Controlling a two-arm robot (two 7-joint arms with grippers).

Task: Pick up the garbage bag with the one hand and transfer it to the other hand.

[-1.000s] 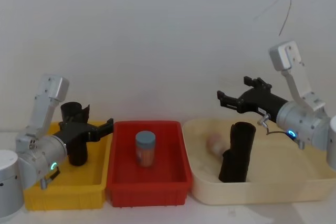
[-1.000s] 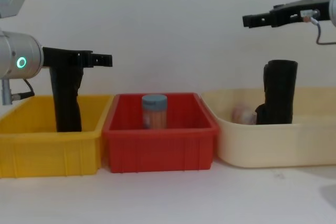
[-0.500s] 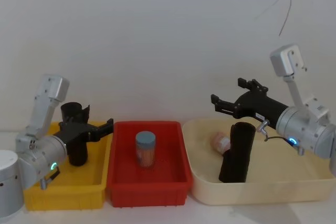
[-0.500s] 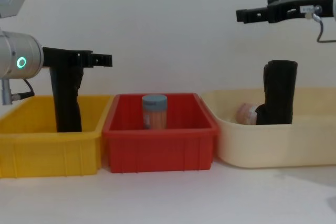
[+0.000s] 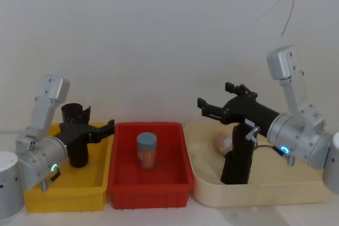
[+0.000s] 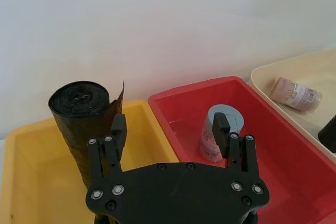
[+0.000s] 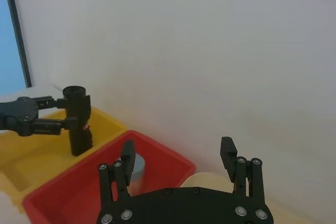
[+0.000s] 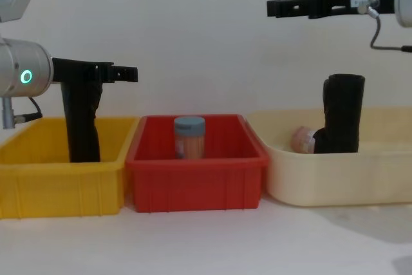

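Observation:
The garbage bag [image 5: 239,153] [image 8: 343,113], a thick matte black roll, stands upright in the cream bin [image 5: 296,191]. My right gripper [image 5: 214,99] [image 8: 283,6] [image 7: 177,153], with the blue ring, hovers open above it, fingers pointing left past the roll's top and touching nothing. My left gripper [image 5: 106,128] [image 8: 125,73] [image 6: 169,127], with the green ring, stands open over the yellow bin [image 5: 63,194], holding nothing. A slimmer black roll with a flared top [image 5: 76,135] [image 6: 81,116] stands beside its left finger, not between the fingers.
A red bin [image 5: 148,183] between the two holds a jar with a blue-grey lid [image 5: 146,150] [image 8: 189,136]. A pinkish labelled bottle [image 5: 221,143] [image 6: 296,94] lies in the cream bin beside the garbage bag. A white wall stands close behind the bins.
My right gripper has swung left and forward above the cream bin, its fingertips now reaching toward the red bin's side. The left arm and both rolls have not moved.

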